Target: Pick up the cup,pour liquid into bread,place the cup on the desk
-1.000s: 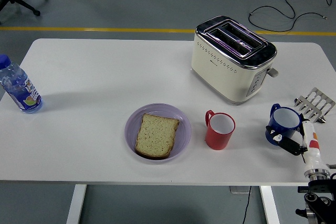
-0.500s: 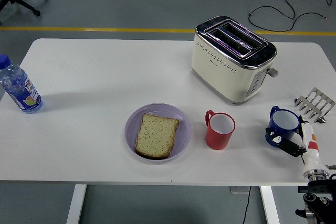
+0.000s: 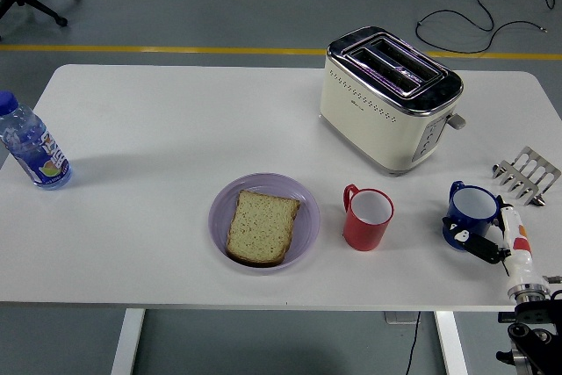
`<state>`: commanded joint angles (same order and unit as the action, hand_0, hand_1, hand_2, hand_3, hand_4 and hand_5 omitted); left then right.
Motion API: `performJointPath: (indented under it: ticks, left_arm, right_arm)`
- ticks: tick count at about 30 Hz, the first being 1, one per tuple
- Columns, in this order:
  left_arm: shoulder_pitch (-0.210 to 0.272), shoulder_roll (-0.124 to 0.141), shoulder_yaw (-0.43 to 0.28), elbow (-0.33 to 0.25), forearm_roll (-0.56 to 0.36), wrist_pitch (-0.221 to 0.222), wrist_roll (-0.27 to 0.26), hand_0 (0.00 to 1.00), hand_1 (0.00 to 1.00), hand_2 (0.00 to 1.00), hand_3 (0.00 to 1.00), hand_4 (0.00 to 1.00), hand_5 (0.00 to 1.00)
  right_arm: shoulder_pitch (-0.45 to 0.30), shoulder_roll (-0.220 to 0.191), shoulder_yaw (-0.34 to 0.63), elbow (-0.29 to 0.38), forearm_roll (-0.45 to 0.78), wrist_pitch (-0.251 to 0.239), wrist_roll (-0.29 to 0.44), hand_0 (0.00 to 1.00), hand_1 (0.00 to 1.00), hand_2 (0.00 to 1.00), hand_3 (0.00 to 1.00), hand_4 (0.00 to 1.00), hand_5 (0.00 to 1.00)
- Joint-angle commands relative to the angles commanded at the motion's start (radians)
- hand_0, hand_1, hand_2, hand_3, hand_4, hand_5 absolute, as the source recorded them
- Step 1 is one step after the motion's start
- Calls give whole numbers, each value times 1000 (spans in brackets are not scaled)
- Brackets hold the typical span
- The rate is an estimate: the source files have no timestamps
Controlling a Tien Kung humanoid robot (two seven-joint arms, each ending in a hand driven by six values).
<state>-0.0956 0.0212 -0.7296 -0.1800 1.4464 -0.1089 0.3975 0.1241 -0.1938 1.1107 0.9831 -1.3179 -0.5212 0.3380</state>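
A blue cup stands upright near the table's right front corner. My right hand comes up from the lower right corner, its black fingers wrapped round the cup's near side. A slice of bread lies on a purple plate at the front middle of the table. Between plate and blue cup stands a red mug, upright and untouched. My left arm is out of sight.
A cream toaster sits behind the red mug. A metal toast rack lies at the right edge, just behind the blue cup. A water bottle stands at the far left edge. Cables and feet show on the floor beyond.
The blue cup and my right hand have come down slightly, lower in the picture. Nothing else on the table moved.
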Motion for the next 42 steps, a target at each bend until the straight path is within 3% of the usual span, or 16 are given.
performJointPath:
  ticks: [5, 6, 11, 12, 16, 17, 22, 23, 29, 30, 35, 36, 41, 42]
  left_arm:
    - [0, 0, 2, 0, -3, 0, 0, 345, 343, 434, 754, 639, 998]
    - [0, 0, 2, 0, -3, 1, 0, 345, 343, 434, 754, 639, 998]
    - [0, 0, 2, 0, -3, 1, 0, 345, 343, 434, 754, 639, 998]
    - [0, 0, 3, 0, -4, 1, 0, 345, 343, 434, 754, 638, 998]
    - [0, 0, 2, 0, -4, 2, 0, 345, 343, 434, 754, 638, 998]
    - [-1, 0, 3, 0, -4, 2, -1, 345, 342, 435, 753, 636, 998]
    - [-2, 0, 5, 0, -5, 2, -1, 345, 342, 435, 753, 636, 998]
    - [-2, 1, 6, 0, -6, 3, -1, 345, 342, 435, 754, 636, 998]
    - [-2, 1, 7, 0, -6, 3, -1, 345, 342, 435, 754, 636, 998]
    - [-2, 1, 8, 0, -7, 3, -1, 345, 342, 435, 754, 635, 998]
    - [-2, 1, 9, 0, -7, 3, -1, 345, 342, 435, 754, 635, 998]
    - [-2, 1, 11, 0, -9, 4, -1, 345, 342, 435, 754, 635, 998]
    - [-3, 2, 9, 0, -6, 4, -2, 345, 342, 435, 754, 635, 998]
    - [-3, 2, 9, 0, -8, 4, -2, 345, 341, 435, 754, 634, 998]
  right_arm:
    - [1, -1, 7, -2, -15, 3, -7, 491, 442, 617, 755, 742, 77]
    - [1, 0, 8, -2, -17, 3, -8, 522, 490, 687, 822, 821, 97]
    - [0, 0, 12, -6, -25, 6, -14, 522, 490, 687, 822, 821, 97]
    - [0, 0, 14, -7, -27, 8, -15, 550, 520, 755, 887, 838, 90]
    - [-2, -1, 20, -7, -28, 14, -18, 550, 520, 755, 887, 838, 90]
    - [-2, -2, 21, -7, -29, 15, -18, 593, 570, 830, 947, 824, 71]
    - [-1, -2, 29, -7, -39, 31, -29, 593, 570, 830, 947, 824, 71]
    - [-2, -2, 30, -7, -41, 33, -30, 637, 612, 896, 995, 858, 54]
    - [-3, -3, 32, -4, -44, 40, -26, 637, 612, 896, 995, 858, 54]
    - [-4, -3, 32, -3, -44, 41, -24, 719, 713, 936, 998, 858, 49]
    - [-8, -5, 36, 1, -40, 41, -12, 719, 713, 936, 998, 858, 49]
    - [-9, -5, 38, 2, -39, 41, -9, 819, 813, 964, 998, 859, 43]
    - [-17, -8, 46, 16, -35, 41, 2, 819, 813, 964, 998, 859, 43]
    - [-19, -8, 49, 20, -35, 41, 4, 858, 837, 969, 998, 858, 36]
